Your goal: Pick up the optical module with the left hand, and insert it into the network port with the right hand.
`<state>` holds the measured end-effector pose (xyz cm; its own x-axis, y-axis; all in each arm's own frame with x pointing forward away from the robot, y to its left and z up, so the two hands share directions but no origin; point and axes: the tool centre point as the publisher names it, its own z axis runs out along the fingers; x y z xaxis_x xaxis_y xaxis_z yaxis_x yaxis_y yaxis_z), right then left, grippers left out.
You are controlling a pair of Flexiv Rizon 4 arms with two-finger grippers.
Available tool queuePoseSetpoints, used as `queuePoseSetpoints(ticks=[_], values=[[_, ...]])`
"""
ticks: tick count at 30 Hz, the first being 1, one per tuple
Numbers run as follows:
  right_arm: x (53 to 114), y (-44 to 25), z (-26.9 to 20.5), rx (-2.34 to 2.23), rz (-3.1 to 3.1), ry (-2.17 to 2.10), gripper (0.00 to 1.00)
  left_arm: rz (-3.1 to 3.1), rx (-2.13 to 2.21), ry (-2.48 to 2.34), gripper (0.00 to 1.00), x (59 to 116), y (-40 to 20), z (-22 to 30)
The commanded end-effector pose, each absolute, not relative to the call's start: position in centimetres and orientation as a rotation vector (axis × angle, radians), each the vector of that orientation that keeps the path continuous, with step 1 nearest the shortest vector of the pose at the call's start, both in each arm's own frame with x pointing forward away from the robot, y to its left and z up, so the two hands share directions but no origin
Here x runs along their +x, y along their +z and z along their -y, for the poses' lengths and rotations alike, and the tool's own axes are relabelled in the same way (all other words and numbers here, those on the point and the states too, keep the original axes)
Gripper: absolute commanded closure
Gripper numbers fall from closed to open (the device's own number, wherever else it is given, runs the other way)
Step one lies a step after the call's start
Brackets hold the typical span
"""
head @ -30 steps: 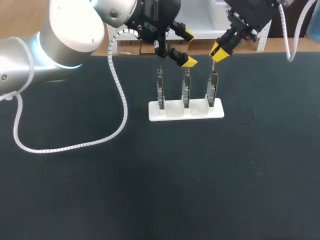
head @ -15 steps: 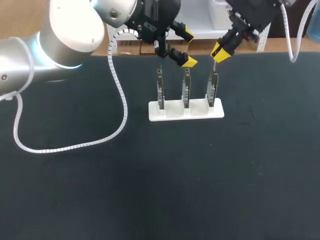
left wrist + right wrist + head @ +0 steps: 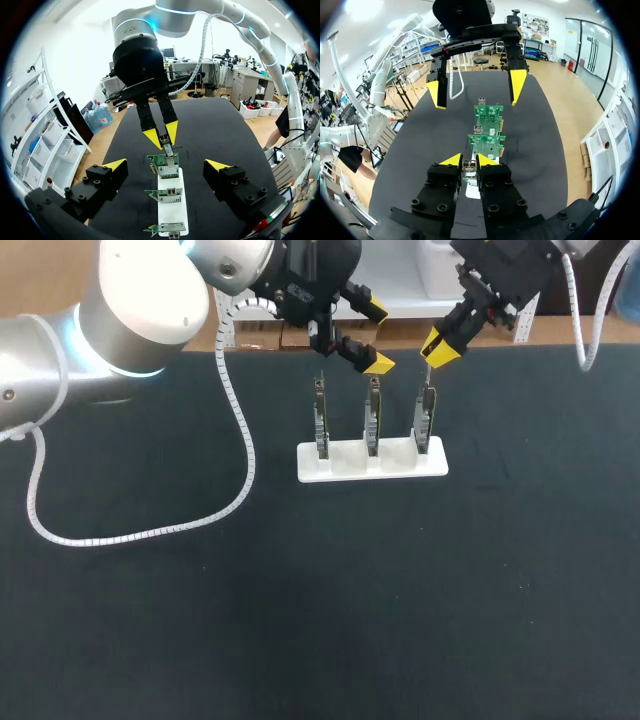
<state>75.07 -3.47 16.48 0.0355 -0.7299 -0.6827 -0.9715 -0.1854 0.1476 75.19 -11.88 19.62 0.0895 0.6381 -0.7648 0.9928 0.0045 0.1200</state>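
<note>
Optical module (image 3: 469, 171) is pinched between the fingers of your right tool (image 3: 438, 346), directly over the top of the right-hand board (image 3: 425, 425). Whether its end has entered the port cannot be made out. Nearest you, the left arm's white coiled cable (image 3: 140, 533) hangs looped above the surface (image 3: 330, 620) toward its left edge, and a wide swing of that arm could drag it. Farther back, close to the far edge and about mid-width, the white holder (image 3: 340, 466) carries three boards standing upright. A press that is off-line would likely lean the right-hand board or rock the holder rather than seat the module. A slim part held by its end may also pivot in the grip. Beyond, your left tool (image 3: 375, 337) hangs released above the middle board (image 3: 372, 425), near the right tool, so a sideways correction risks contact.
</note>
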Motion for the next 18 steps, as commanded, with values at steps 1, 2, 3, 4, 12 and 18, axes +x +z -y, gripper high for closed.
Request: queuePoseSetpoints(ticks=[1,2,3,4,12,18], values=[[74.45,16.0,3.51,-1.95,-1.728,0.92,1.0,-1.628,1.712,-0.678,0.0,75.34,19.78,11.97],[74.44,15.99,3.51,-1.95,-1.728,0.92,1.0,-1.628,1.712,-0.678,0.0,75.34,19.78,11.97],[74.43,15.98,3.51,-1.948,-1.728,0.92,1.0,-1.628,1.712,-0.678,0.0,75.34,19.78,11.97],[74.43,15.98,3.51,-1.948,-1.727,0.919,1.0,-1.628,1.712,-0.678,0.0,75.34,19.78,11.97],[74.63,16.79,3.45,-1.959,-1.713,0.889,1.0,-1.628,1.712,-0.678,0.0,75.34,19.78,11.97],[74.73,16.63,3.42,-1.959,-1.713,0.889,1.0,-1.628,1.712,-0.678,0.0,75.34,19.78,11.97]])
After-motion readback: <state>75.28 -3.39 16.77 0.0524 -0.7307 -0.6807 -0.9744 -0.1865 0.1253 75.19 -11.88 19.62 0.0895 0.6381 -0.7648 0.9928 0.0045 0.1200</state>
